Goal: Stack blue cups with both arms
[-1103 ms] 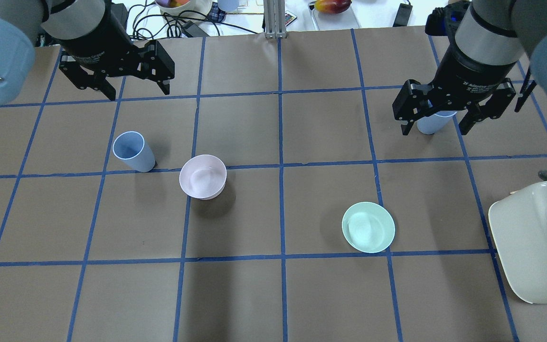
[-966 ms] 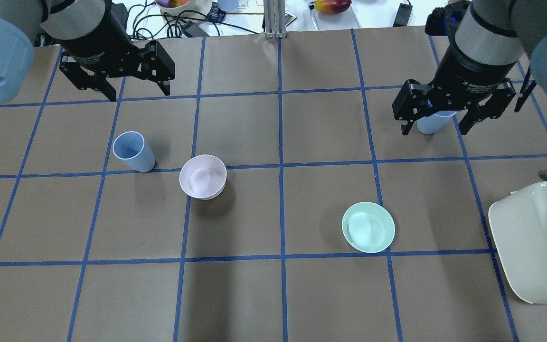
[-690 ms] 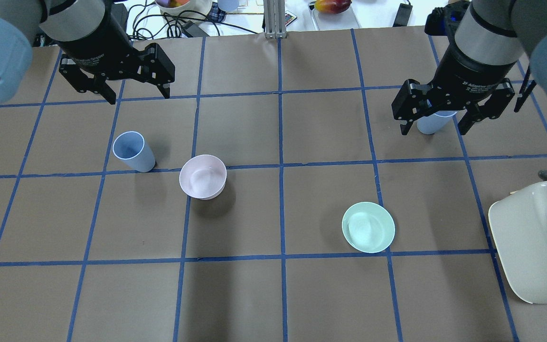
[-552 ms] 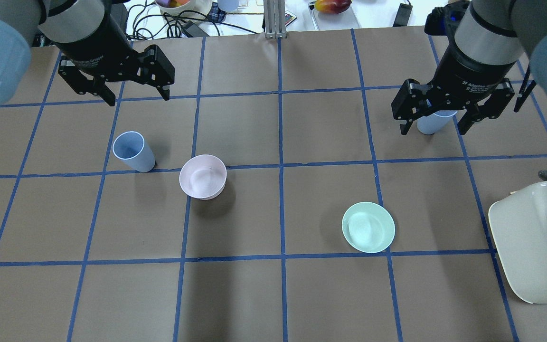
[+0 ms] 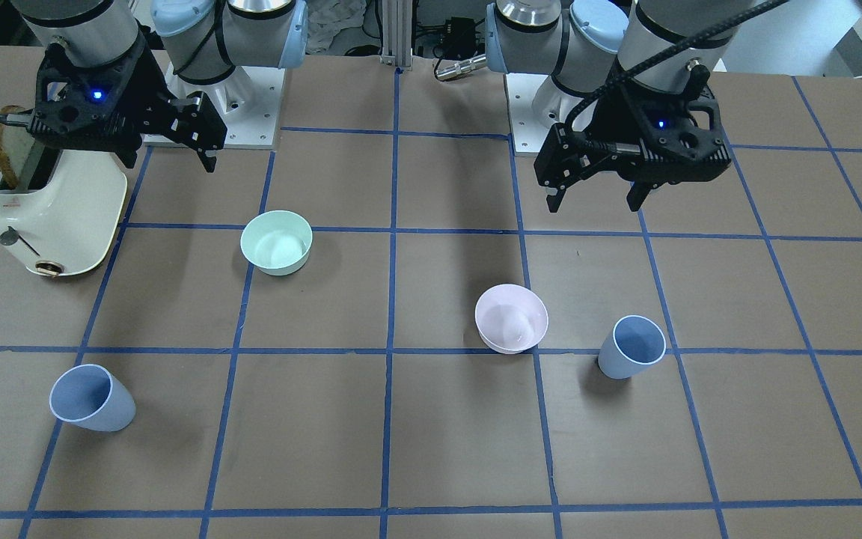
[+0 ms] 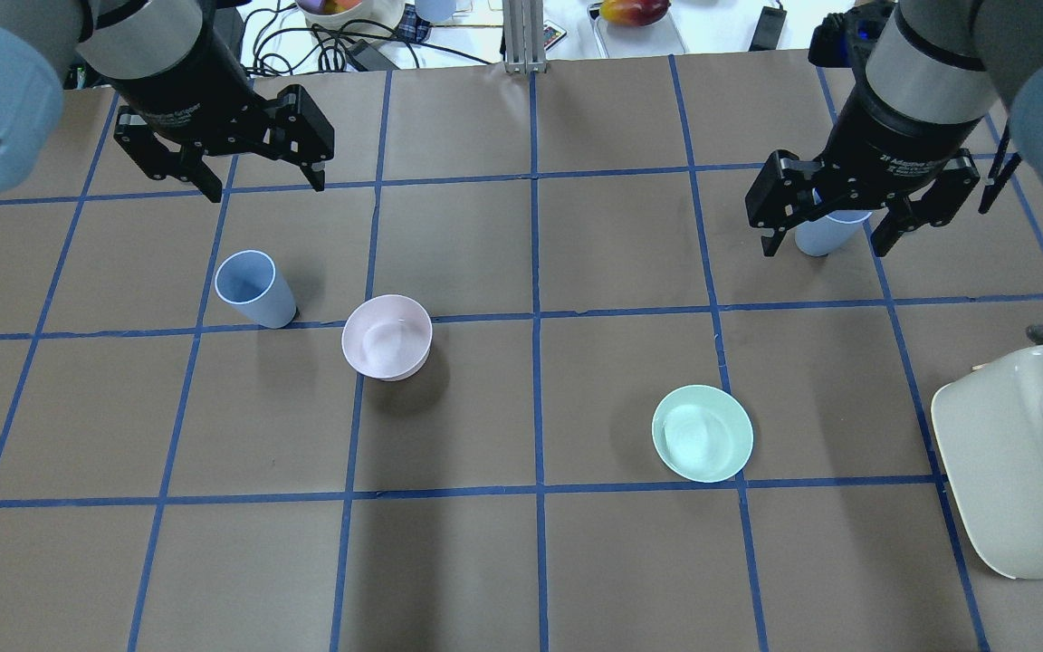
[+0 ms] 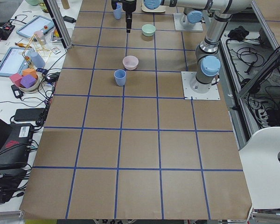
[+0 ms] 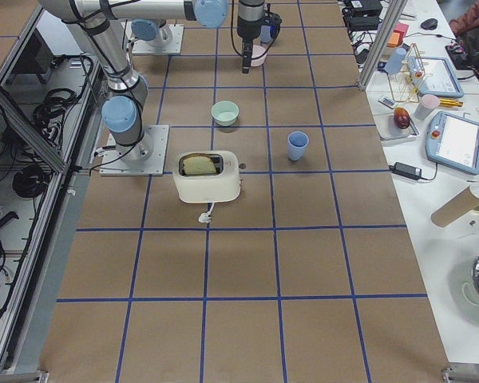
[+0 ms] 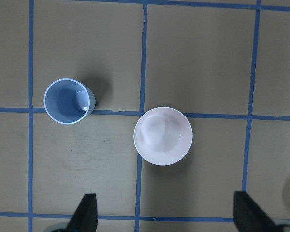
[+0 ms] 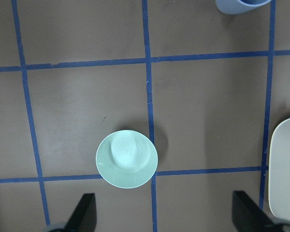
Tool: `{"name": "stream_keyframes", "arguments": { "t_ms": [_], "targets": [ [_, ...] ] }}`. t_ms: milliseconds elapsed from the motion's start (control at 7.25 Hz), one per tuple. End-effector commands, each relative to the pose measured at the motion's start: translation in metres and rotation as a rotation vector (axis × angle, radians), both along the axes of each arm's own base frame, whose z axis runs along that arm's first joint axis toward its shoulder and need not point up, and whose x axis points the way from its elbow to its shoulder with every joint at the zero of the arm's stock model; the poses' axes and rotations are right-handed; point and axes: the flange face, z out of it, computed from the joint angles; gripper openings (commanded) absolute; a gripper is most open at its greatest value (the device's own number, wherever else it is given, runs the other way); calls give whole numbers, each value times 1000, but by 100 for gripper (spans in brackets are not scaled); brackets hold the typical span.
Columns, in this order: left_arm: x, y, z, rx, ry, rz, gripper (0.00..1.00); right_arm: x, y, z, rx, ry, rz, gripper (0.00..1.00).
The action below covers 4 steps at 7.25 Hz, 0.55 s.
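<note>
One blue cup [image 6: 254,290] stands upright left of centre, next to the pink bowl; it also shows in the front view [image 5: 631,346] and the left wrist view [image 9: 67,101]. The second blue cup [image 5: 92,398] stands on the far right side; in the overhead view [image 6: 825,235] my right gripper partly hides it, and it sits at the top edge of the right wrist view [image 10: 242,6]. My left gripper [image 6: 263,186] hangs open and empty high above the table, beyond its cup. My right gripper [image 6: 822,248] is open and empty, high above the table.
A pale pink bowl [image 6: 387,336] sits just right of the left cup. A mint-green bowl [image 6: 702,433] lies right of centre. A cream toaster [image 6: 1019,453] holding a bread slice [image 5: 12,153] stands at the right edge. Cables and clutter lie past the far edge.
Both grippers have only drifted slightly and stay open. The cups and bowls have not moved.
</note>
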Motion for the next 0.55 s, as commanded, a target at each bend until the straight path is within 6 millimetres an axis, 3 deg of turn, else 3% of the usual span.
{"name": "stream_keyframes", "arguments": {
  "t_ms": [0, 138, 276, 414],
  "targets": [
    [21, -54, -50, 75, -4, 25, 100, -1, 0, 0, 1, 7, 0, 100],
    [31, -88, -104, 121, -38, 22, 100, -1, 0, 0, 1, 9, 1, 100],
    [40, -108, -149, 158, -103, 1, 100, -1, 0, 0, 1, 9, 1, 100],
    [43, -116, -179, 208, -112, -66, 100, 0, 0, 1, -2, 4, 1, 100]
  ]
}}
